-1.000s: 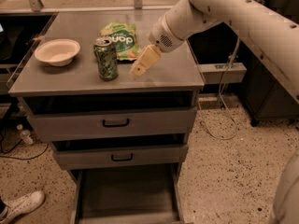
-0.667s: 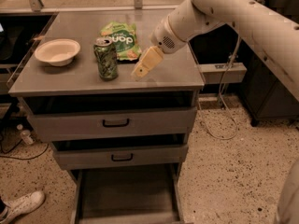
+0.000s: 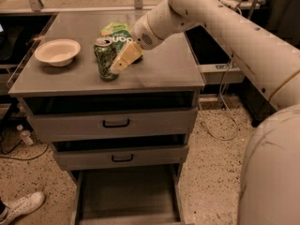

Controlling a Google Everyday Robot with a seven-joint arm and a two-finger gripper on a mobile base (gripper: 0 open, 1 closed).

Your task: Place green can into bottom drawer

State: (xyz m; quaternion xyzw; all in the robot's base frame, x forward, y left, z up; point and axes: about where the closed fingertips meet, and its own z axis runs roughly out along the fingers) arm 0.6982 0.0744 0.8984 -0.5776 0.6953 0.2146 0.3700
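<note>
The green can (image 3: 105, 59) stands upright on the cabinet top (image 3: 164, 64), near the front, left of centre. My gripper (image 3: 124, 58) is just to the right of the can, at its side, reaching in from the right on the white arm (image 3: 211, 18). I cannot tell whether it touches the can. The bottom drawer (image 3: 126, 196) is pulled out at floor level below the two upper drawers, and nothing shows inside it.
A white bowl (image 3: 57, 51) sits on the left of the top. A flat green snack bag (image 3: 118, 33) lies behind the can. The top drawer (image 3: 115, 123) and middle drawer (image 3: 122, 157) stand slightly ajar. A shoe (image 3: 23, 205) is on the floor at lower left.
My gripper has moved left across the cabinet top, from about a can's width away to right beside the green can. The can has not moved.
</note>
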